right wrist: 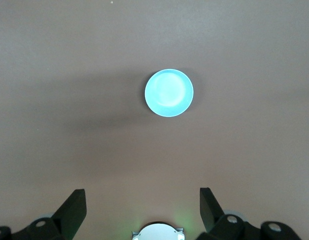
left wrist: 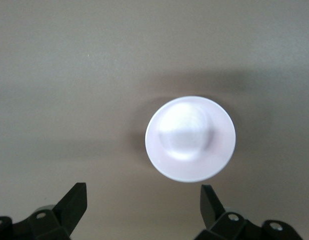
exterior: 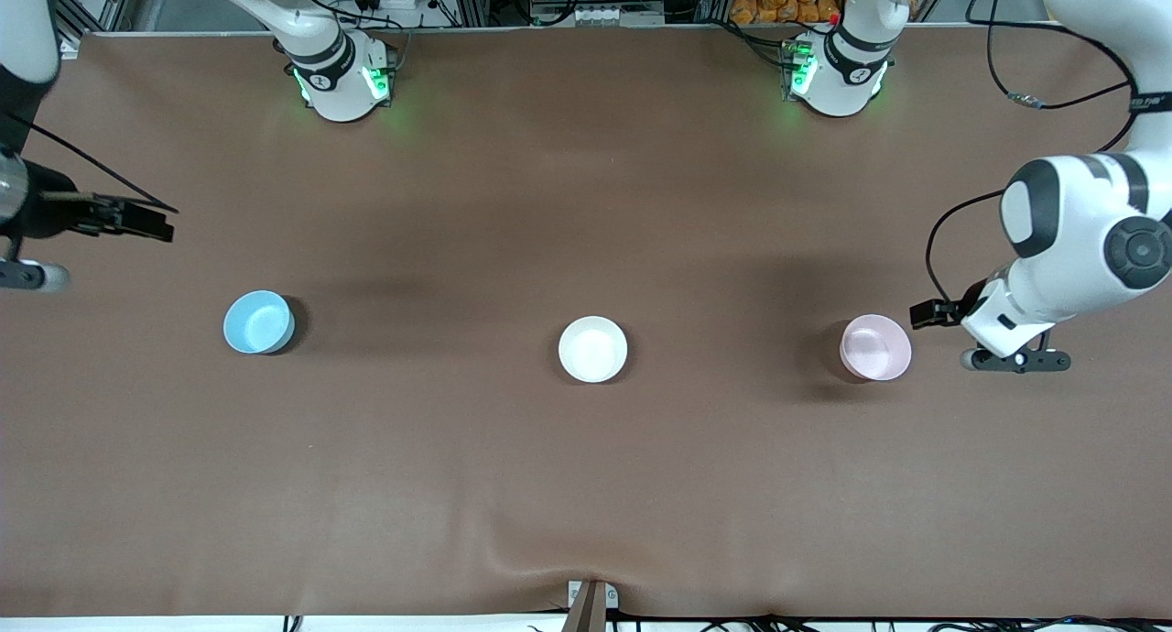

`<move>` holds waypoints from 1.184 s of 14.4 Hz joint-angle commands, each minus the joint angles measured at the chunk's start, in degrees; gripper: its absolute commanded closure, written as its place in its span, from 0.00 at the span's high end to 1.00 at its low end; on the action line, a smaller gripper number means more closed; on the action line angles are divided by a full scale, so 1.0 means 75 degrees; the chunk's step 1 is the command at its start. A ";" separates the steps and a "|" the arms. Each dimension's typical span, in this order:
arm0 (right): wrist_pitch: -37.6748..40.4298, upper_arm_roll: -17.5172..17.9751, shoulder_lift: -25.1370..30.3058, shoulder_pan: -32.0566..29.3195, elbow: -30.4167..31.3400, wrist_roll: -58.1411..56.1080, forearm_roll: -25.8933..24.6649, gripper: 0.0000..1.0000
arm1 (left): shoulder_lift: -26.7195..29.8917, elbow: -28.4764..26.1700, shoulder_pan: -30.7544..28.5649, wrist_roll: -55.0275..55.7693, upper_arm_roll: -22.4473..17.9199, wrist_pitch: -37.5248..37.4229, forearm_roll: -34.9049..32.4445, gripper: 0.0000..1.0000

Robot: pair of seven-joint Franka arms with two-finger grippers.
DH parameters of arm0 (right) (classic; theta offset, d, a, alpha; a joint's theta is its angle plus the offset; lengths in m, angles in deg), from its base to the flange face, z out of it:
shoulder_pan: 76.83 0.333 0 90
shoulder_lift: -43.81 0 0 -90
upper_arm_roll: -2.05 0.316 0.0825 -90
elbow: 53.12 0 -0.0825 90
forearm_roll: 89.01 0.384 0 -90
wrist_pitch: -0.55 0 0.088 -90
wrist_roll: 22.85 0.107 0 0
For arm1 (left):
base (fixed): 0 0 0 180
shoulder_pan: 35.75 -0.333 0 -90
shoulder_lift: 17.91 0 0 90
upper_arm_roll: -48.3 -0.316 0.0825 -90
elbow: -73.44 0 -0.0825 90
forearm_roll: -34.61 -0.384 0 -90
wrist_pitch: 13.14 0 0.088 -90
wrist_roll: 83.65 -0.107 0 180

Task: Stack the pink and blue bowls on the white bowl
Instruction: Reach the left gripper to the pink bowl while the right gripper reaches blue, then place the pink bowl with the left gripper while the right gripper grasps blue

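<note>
Pink glossy round bowl (left wrist: 190, 138) sits beside the open, empty left end effector (left wrist: 143, 207), which should pinch its rim squarely; the right end effector (right wrist: 142, 210), also open and empty, hangs high off the blue glossy bowl (right wrist: 169, 93).

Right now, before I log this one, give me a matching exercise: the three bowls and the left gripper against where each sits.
Things:
1. blue bowl
2. white bowl
3. pink bowl
4. left gripper

Places:
A. mid-table, between the other two bowls
B. up in the air, open, beside the pink bowl
C. toward the right arm's end of the table
D. toward the left arm's end of the table

Pairs: 1-C, 2-A, 3-D, 4-B
</note>
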 commanded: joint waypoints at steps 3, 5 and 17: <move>0.0055 0.0009 -0.1023 -0.0139 -0.0150 -0.0224 -0.0183 1.00 | -0.0751 -0.0287 -0.0088 -0.0666 0.0038 0.1498 0.0098 0.89; -0.0224 0.0009 -0.1551 -0.0139 -0.0173 -0.0366 -0.0276 1.00 | -0.0904 -0.0382 -0.0088 -0.0666 0.0049 0.1793 0.0098 0.80; -0.3857 0.0009 -0.2537 -0.0829 0.1138 -0.2497 -0.0218 1.00 | -0.1385 -0.0476 -0.0099 -0.0748 0.0061 0.2321 0.0122 0.28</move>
